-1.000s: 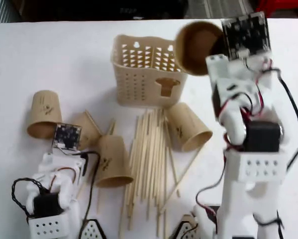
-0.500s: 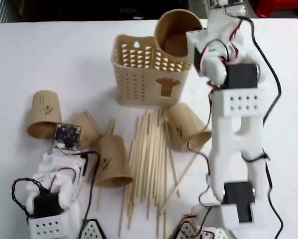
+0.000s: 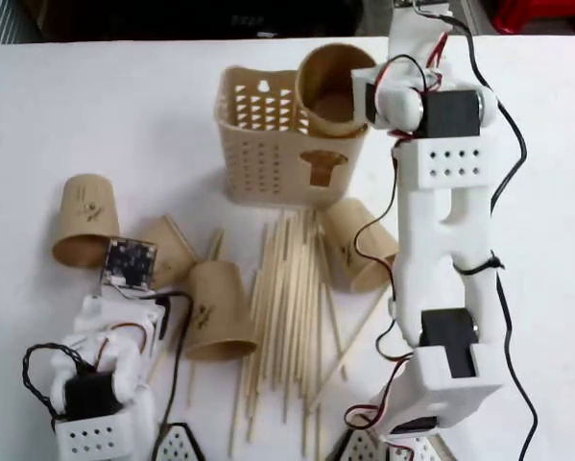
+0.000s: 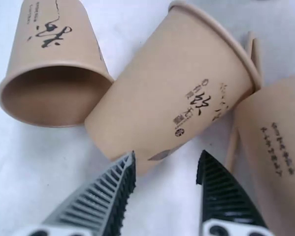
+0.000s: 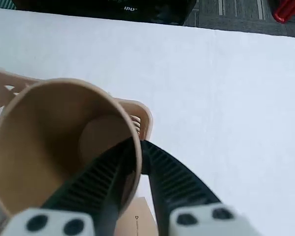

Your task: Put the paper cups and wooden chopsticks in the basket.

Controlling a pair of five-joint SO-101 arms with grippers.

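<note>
We find the basket (image 3: pixel 277 144) at the back of the desk (image 3: pixel 95 106), and the right gripper (image 5: pixel 138 147) pinches the rim of a cup (image 3: pixel 333 82) above the basket's right rear corner. The chopsticks (image 3: pixel 287 307) lie in front of the basket, with a second cup (image 3: pixel 356 245) at their right edge. Three more cups (image 3: pixel 83 219) lie to their left, the left gripper (image 4: pixel 167 157) spread just short of the middle cup (image 4: pixel 177 93).

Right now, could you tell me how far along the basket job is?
Done: nothing yet; the basket looks empty. In hand: the right gripper holds a cup by its rim over the basket's corner. Left: four cups and the chopsticks lie on the table; the left gripper is open by one of them.
</note>
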